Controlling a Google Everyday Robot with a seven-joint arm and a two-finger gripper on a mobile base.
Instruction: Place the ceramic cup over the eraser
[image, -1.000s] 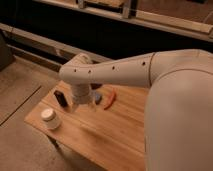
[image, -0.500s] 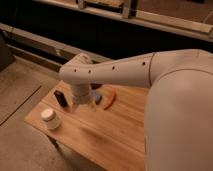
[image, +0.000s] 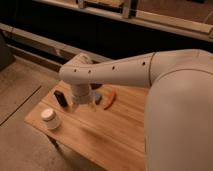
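The white ceramic cup stands on the wooden table near its front left corner, ringed end up. The black eraser stands on the table behind it, near the left edge, apart from the cup. My gripper hangs under the white arm over the table's middle left, right of the eraser and behind the cup, holding nothing that I can see.
A red chili-shaped item lies right of the gripper. A flat blue pad shows partly behind the wrist. The big white arm covers the table's right side. Concrete floor lies to the left, a dark shelf behind.
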